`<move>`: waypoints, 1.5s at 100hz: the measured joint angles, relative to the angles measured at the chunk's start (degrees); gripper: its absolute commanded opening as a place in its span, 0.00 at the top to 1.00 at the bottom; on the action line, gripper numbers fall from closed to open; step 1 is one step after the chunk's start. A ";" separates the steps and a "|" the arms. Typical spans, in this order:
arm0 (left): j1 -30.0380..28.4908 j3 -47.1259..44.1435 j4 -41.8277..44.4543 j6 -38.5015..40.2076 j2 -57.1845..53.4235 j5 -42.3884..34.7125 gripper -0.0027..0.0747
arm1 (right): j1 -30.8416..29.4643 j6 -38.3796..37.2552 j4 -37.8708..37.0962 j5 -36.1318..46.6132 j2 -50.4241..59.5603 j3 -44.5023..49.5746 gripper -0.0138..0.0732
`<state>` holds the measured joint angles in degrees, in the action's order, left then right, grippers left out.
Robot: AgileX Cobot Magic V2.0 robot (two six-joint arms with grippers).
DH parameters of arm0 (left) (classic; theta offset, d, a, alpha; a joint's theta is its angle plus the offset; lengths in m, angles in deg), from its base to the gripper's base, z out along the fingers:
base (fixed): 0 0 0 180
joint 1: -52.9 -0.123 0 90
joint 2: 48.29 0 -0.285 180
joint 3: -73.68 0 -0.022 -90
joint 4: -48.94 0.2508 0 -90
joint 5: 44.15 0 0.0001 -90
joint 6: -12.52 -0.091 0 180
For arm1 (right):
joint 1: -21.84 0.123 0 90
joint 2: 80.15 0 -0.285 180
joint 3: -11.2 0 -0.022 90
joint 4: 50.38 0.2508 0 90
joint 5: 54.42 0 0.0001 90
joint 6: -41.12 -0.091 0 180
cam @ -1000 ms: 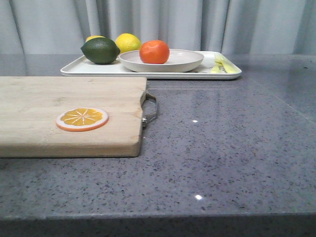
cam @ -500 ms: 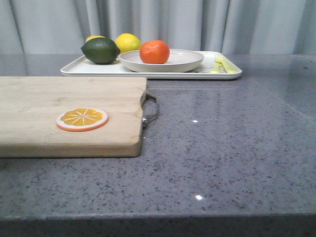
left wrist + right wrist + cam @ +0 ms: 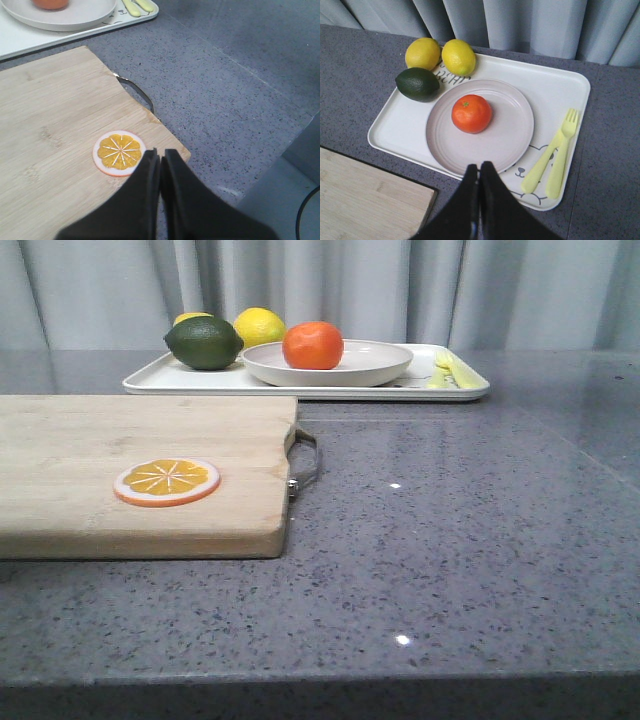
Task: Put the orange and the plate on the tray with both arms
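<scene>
- One orange (image 3: 472, 113) sits on the one plate (image 3: 512, 134), a little off the plate's middle, and the plate lies on the one tray (image 3: 572, 86) — all three ahead of the right gripper (image 3: 479, 167), the plate's near rim just beyond its tips.
- The right jaws are pressed together with nothing between them; they hang over the tray's near edge, touching none of the things.
- Two lemons (image 3: 458, 56) lie side by side at the tray's far corner, and one dark green avocado-like fruit (image 3: 417, 83) rests just in front of them, close to the plate's rim.
- Two pale yellow utensils lie alongside each other on the tray beside the plate: one fork (image 3: 563, 150), and a second piece (image 3: 541, 164) whose head I cannot make out.
- The left gripper (image 3: 160, 154) is also closed and empty, its tips well above the board and back from the one orange slice (image 3: 119, 153), which lies flat on the one wooden cutting board (image 3: 45, 140).
- The board's metal handle (image 3: 137, 91) is ahead of the left jaws, past the slice; beyond it the grey speckled desk (image 3: 235, 95) runs up to the tray.
- In the front view neither gripper shows; one lemon is mostly hidden behind the green fruit, and the board is cut off at the picture's left edge.
- Printing on the tray floor is partly covered by the plate and fruit — not readable.
</scene>
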<state>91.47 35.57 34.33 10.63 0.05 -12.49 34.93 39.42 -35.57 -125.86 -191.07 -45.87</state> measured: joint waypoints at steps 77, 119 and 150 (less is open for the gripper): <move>0.00 -0.28 0.00 0.00 -1.89 -1.00 0.99 | 0.00 4.55 -2.06 25.17 41.72 65.31 0.92; 0.00 -6.18 0.00 0.00 -14.24 -1.14 0.99 | 0.00 6.36 -2.08 34.83 64.62 88.45 0.92; 0.00 -9.38 0.00 0.00 -24.81 -0.91 0.99 | 0.00 6.48 -2.18 36.25 76.97 98.24 0.92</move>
<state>91.47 26.19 34.33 10.63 -24.76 -13.40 34.93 45.90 -37.75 -89.61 -114.10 52.37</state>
